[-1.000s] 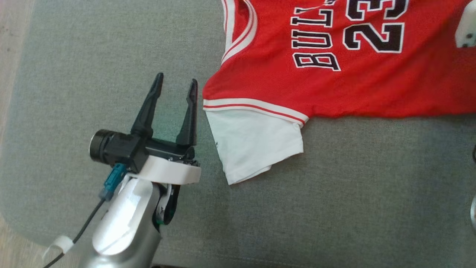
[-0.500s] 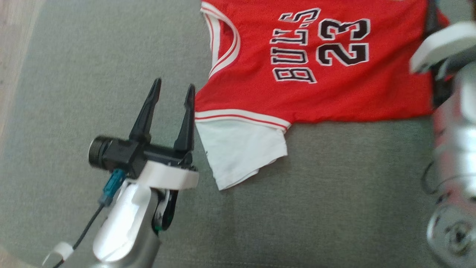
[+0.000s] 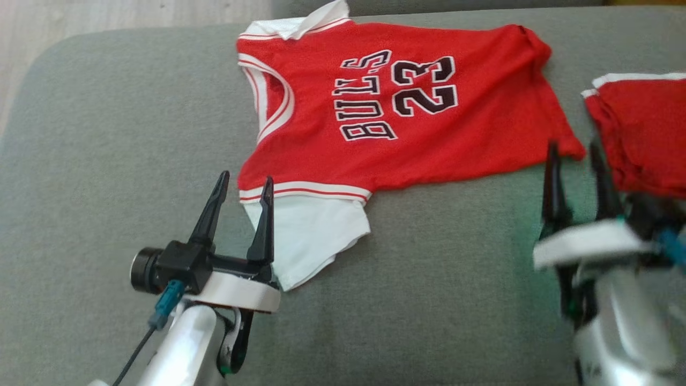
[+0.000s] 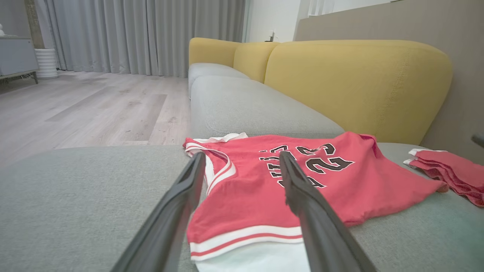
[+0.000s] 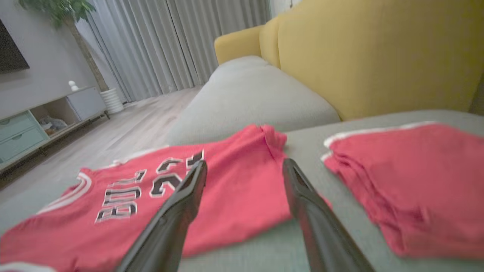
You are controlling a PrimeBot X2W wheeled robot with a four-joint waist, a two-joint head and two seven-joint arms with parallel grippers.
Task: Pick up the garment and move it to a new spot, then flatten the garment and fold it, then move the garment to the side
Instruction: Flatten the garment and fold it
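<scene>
Red, smooth cloth with black, white-edged letters and numerals makes up the jersey (image 3: 332, 155). We see it spread nearly flat on the grey, finely woven seat cushion (image 3: 107, 161), towards 12 o'clock in the head view. Its neck opening points to 9 o'clock and its hem to 3 o'clock, where one corner puckers. Striped white-and-red trim rims the armholes. Below the nearer trim a white sleeve (image 3: 308, 238) of softer, matte cloth hangs out towards 6 o'clock, its edge uneven.

At 7 o'clock the left gripper (image 3: 246, 178) points its long, tapering dark fingers up at that trim. Its jaws are spread and hold nothing. The inner fingertip overlaps the trim's edge, and we cannot tell whether it touches the cloth.

At 4 o'clock the right gripper (image 3: 573, 146), blurred, stands just below the jersey's hem corner. Its jaws are likewise parted and empty.

A second red garment (image 3: 643, 128) with white edging lies in rumpled layers at 3 o'clock, apart from the jersey.

In the left wrist view a rounded yellow backrest (image 4: 359, 83) rises behind the cushion, with pale wooden floor (image 4: 94, 109) and pleated grey curtains (image 4: 132, 34) beyond.
</scene>
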